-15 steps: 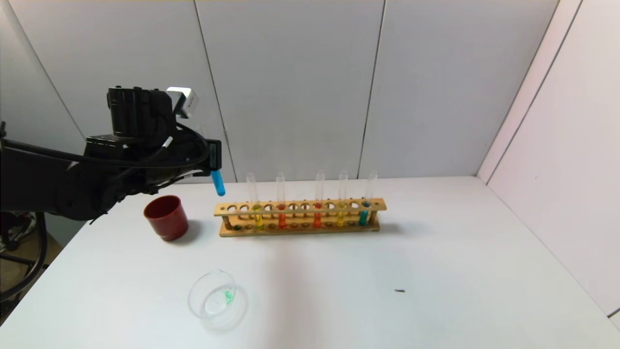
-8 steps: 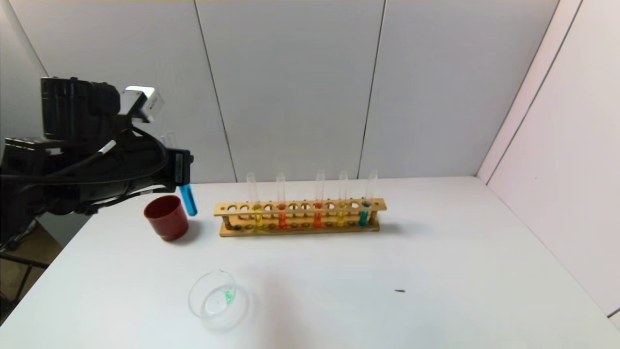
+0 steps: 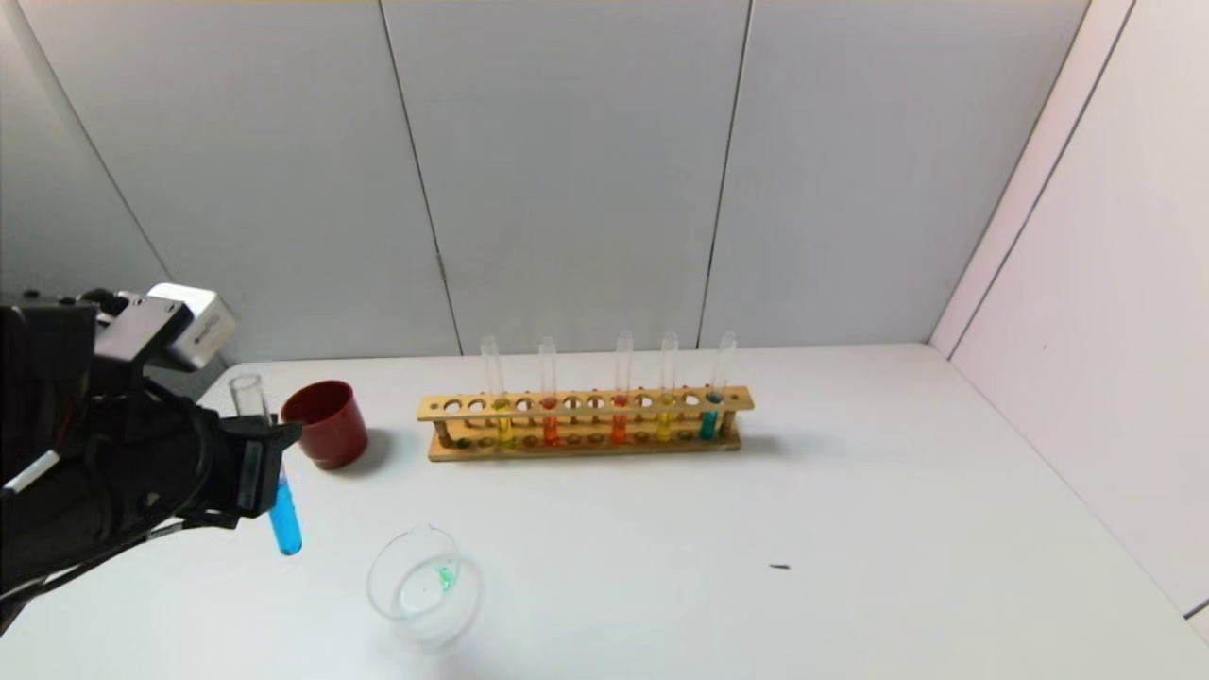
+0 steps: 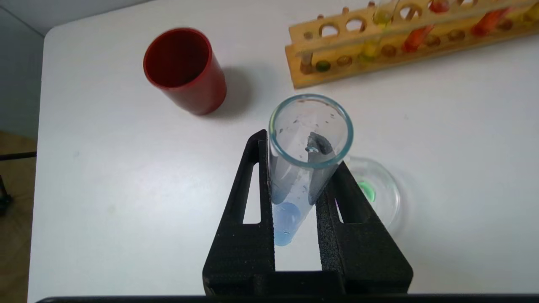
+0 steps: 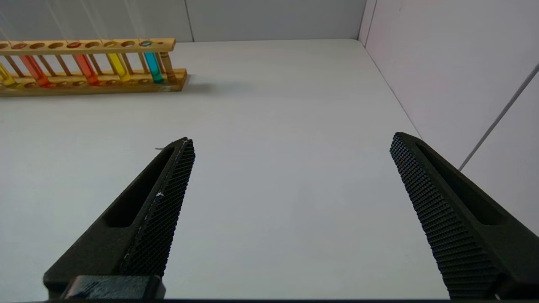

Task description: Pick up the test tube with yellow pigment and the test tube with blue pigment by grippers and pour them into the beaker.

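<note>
The left gripper is clamped on the blue tube, upright, just left of the beaker. Tilting too early would spill blue short of the rim. The right gripper idles, jaws apart.

Bright, even overhead light; soft shadows beside red cup and rack; frames sharp.

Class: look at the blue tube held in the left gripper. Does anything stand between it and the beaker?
Nothing visible does. The left gripper holds the test tube with blue pigment above bare table beside the beaker; the red cup stands behind.
</note>
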`<action>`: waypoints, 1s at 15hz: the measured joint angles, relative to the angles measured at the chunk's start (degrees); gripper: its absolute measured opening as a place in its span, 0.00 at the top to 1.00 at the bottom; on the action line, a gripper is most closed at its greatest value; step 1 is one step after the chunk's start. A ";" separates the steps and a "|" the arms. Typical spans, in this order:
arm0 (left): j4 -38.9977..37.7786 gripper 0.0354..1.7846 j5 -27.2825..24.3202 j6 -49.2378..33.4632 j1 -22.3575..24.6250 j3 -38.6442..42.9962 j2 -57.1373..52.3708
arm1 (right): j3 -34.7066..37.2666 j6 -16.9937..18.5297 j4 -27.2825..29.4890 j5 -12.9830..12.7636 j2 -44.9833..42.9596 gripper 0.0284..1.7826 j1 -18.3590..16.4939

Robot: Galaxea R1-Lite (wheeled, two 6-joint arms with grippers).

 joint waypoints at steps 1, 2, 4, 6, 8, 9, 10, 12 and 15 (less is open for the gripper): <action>0.05 0.83 0.09 0.90 0.00 2.15 -1.00 | 0.00 0.00 0.00 0.00 0.00 0.05 0.02; 0.02 0.83 0.52 2.72 0.06 4.24 -1.72 | 0.00 0.00 0.00 0.00 0.00 0.05 0.02; -0.41 0.83 2.55 8.20 0.20 6.84 -1.63 | 0.00 0.00 -0.02 0.00 0.00 0.05 0.00; -0.48 0.83 3.97 10.83 0.17 7.58 -0.41 | 0.00 0.00 0.00 0.00 0.00 0.05 0.02; -0.50 0.83 5.17 11.19 0.16 7.52 1.49 | 0.00 0.00 0.00 0.00 0.00 0.05 0.02; -0.50 0.83 5.88 12.01 0.16 7.41 2.76 | 0.00 0.00 0.00 0.00 0.00 0.05 0.05; -0.50 0.83 6.96 13.49 0.13 7.14 4.29 | 0.00 0.00 0.00 0.00 0.00 0.05 0.05; -0.56 0.83 8.63 15.74 0.02 5.79 7.49 | 0.00 0.00 0.02 0.00 0.00 0.05 0.02; -0.56 0.83 10.40 17.42 -0.72 3.39 12.64 | 0.00 0.00 0.02 -0.02 0.00 0.05 0.02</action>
